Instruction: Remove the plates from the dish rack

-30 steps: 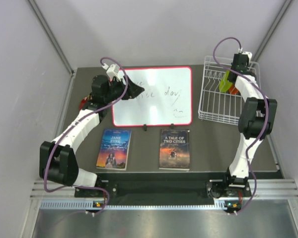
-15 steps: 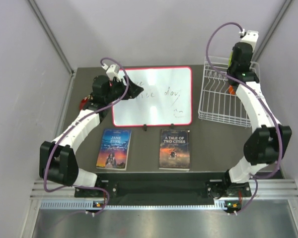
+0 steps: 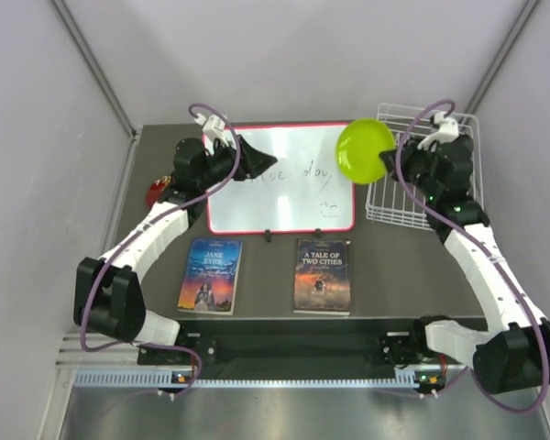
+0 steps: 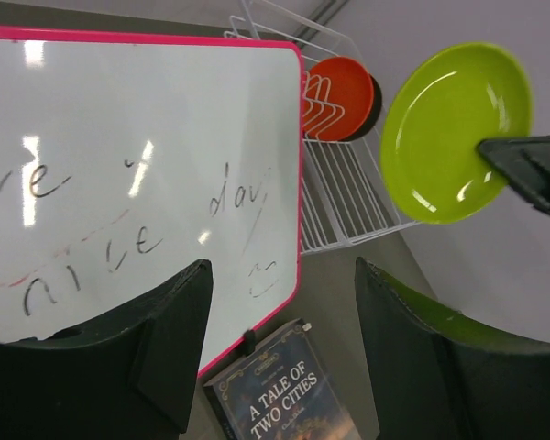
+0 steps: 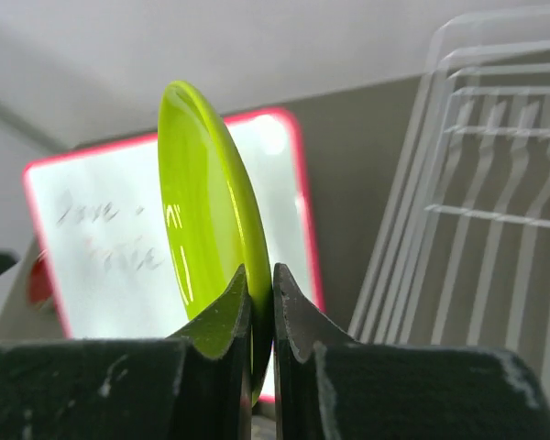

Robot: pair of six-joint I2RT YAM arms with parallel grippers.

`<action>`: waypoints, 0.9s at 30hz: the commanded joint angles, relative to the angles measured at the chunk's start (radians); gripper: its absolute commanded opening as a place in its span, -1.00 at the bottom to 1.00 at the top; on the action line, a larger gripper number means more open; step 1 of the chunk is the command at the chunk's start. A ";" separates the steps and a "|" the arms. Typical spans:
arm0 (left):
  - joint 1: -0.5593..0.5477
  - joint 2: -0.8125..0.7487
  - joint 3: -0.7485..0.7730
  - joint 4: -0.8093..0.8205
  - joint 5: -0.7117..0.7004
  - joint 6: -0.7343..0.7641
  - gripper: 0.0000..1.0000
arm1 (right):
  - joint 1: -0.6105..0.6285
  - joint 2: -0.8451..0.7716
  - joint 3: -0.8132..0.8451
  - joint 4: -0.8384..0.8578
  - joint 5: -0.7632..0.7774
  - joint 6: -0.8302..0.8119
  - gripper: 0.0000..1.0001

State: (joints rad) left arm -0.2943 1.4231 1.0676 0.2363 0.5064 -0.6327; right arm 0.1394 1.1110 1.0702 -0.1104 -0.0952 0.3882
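My right gripper is shut on the rim of the lime green plate, holding it on edge in the air over the whiteboard's right corner, just left of the white wire dish rack. An orange plate stands between the rack's prongs, with a dark plate right behind it. A red plate lies on the table at the far left. My left gripper hangs open and empty above the whiteboard's left part.
The red-framed whiteboard with handwriting lies in the middle at the back. Two books lie in front of it: Jane Eyre and A Tale of Two Cities. Grey walls close in the table on three sides.
The right arm lifted the green plate out of the rack and swung it left, toward the whiteboard. The left gripper shifted slightly right, and its jaws spread a little wider.
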 commanded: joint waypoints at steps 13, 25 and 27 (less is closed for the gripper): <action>-0.164 0.039 -0.173 0.319 0.024 -0.107 0.36 | 0.226 -0.077 -0.288 0.322 -0.250 0.294 -1.00; -0.193 0.027 -0.222 0.386 0.003 -0.134 -0.71 | 0.252 -0.034 -0.365 0.469 -0.339 0.396 -1.00; -0.193 0.028 -0.224 0.390 0.006 -0.130 -1.00 | 0.255 -0.014 -0.365 0.488 -0.360 0.406 -1.00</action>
State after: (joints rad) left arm -0.4877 1.4727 0.8566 0.5518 0.5323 -0.7750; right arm 0.3710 1.0805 0.6933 0.2249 -0.3630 0.7399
